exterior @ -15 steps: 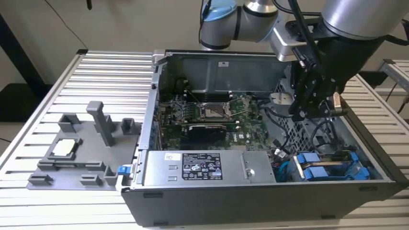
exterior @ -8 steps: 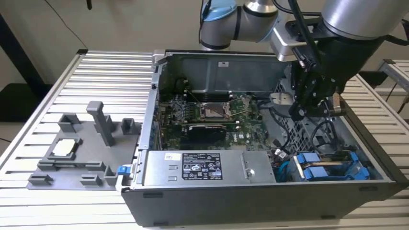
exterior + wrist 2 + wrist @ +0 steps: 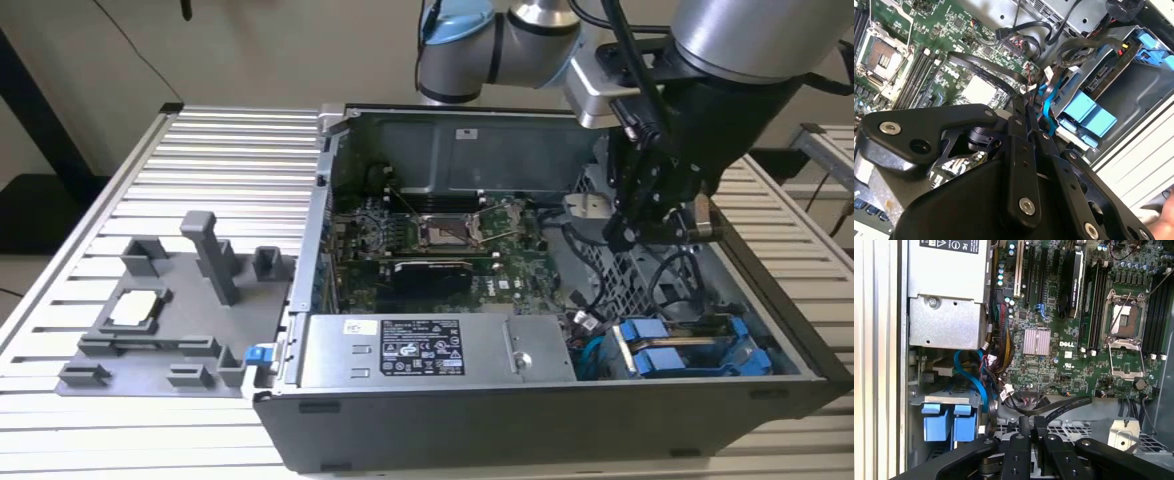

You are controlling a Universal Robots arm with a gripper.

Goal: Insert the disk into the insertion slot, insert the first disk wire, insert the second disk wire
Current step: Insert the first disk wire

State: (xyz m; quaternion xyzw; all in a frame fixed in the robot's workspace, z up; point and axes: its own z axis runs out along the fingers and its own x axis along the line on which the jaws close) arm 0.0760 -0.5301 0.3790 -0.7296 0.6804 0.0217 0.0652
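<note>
Slatted table [image 3: 200, 160]; pincer [image 3: 630, 236] inside case [image 3: 534, 420], blue carriers [image 3: 667, 352] half hidden.

The open computer case [image 3: 534, 425] is lit brightly and evenly from above. Soft shadow is cast inside it; glare is seen on its power supply [image 3: 944, 290] in the first wrist view.
</note>
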